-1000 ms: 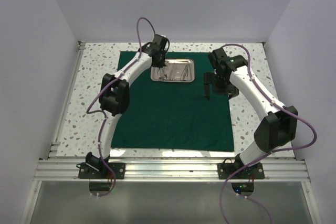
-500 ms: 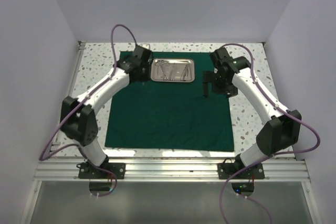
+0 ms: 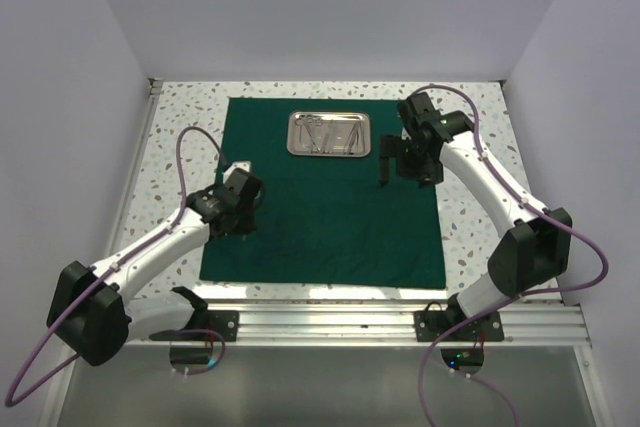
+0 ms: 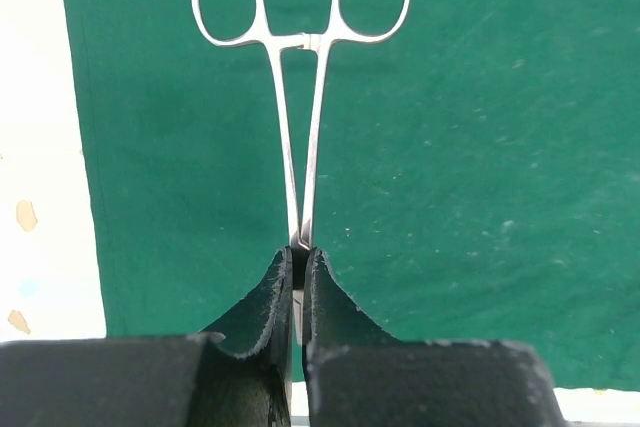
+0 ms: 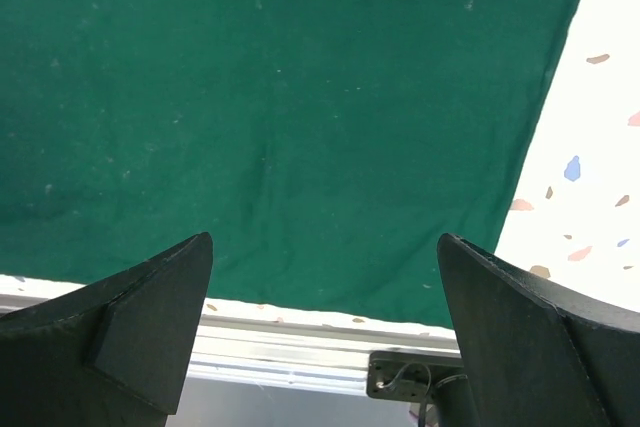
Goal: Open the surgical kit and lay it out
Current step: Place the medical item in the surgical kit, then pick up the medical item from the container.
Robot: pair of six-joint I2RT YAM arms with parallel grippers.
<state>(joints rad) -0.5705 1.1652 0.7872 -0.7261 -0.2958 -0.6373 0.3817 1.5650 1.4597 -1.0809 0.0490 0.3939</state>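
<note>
The dark green cloth [image 3: 330, 212] lies spread flat on the table. The steel tray [image 3: 330, 134] sits at its far middle with slim steel instruments in it. My left gripper [image 3: 240, 179] is over the cloth's left part, shut on steel forceps [image 4: 303, 97]. In the left wrist view the gripper [image 4: 300, 265] pinches the forceps near the hinge, and the ring handles point away above the cloth [image 4: 480, 147] near its left edge. My right gripper [image 3: 398, 162] hangs just right of the tray. In the right wrist view it [image 5: 325, 239] is wide open and empty above the cloth [image 5: 300, 97].
Speckled white tabletop [image 3: 470, 207] borders the cloth on both sides, and shows in the left wrist view [image 4: 35, 147] and the right wrist view [image 5: 590, 147]. An aluminium rail [image 3: 330, 322] runs along the near edge. White walls enclose the table.
My left arm has swung from the tray back toward the near left, carrying the forceps over the cloth's left part. My right gripper has shifted slightly toward the tray.
</note>
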